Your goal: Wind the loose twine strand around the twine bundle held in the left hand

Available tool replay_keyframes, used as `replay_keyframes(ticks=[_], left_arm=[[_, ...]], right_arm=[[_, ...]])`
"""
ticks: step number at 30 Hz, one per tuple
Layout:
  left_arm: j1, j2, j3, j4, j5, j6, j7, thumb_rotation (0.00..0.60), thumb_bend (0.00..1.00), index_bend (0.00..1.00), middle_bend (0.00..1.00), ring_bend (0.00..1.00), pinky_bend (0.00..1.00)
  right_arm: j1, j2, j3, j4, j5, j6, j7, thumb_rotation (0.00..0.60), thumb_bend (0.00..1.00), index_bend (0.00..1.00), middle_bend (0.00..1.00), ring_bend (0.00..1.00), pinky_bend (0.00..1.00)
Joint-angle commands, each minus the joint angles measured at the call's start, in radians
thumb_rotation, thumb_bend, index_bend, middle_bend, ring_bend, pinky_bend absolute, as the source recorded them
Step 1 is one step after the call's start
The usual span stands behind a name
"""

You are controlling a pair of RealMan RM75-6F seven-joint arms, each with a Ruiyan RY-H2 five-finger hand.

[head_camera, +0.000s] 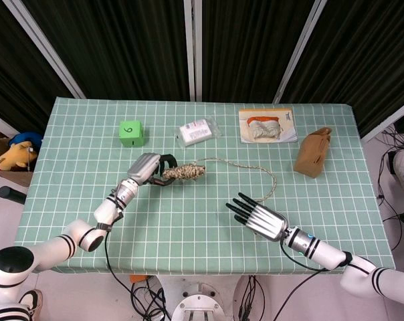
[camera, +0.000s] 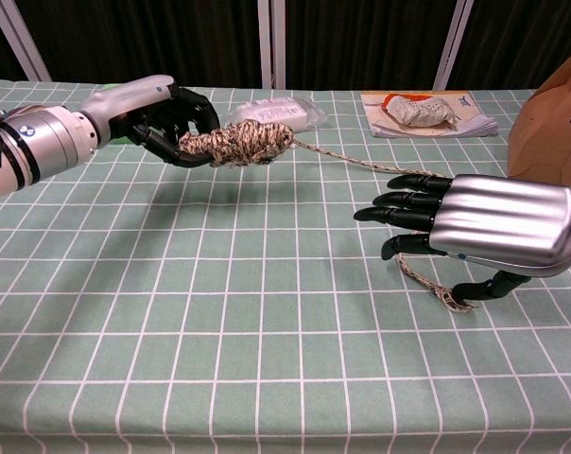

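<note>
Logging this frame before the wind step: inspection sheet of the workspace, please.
Surface: table under a green checked cloth, flat.
Job's things: twine bundle held off the table in the left hand; loose strand trails right from it and curls down to a frayed end on the cloth.
Clutter: green cube, clear packet, flat pack, brown paper bag, all along the far side.
Hands: left grips the bundle; right hand holds nothing, fingers apart, over the strand's end.
Cables: cables on the floor below the table's near edge.
Surroundings: black curtains behind; plush toy on the floor.
</note>
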Motion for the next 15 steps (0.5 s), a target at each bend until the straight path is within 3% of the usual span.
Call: replay_keyframes(ticks=[1, 15], left_arm=[[0.001, 0.003, 0.000, -0.004, -0.001, 0.001, 0.001, 0.600, 0.40, 0.75, 0.73, 0.63, 0.64], [-0.002, 0.003, 0.001, -0.010, -0.009, -0.010, 0.014, 0.600, 0.40, 0.75, 0.73, 0.63, 0.63]], right_arm=[[-0.001, -0.035, -0.020, 0.062, -0.014, 0.042, 0.049, 0.600, 0.21, 0.31, 0.00, 0.00, 0.00], [-0.012, -0.090, -0.046, 0.178, -0.019, 0.133, 0.139, 0.600, 0.21, 0.48, 0.00, 0.00, 0.00]])
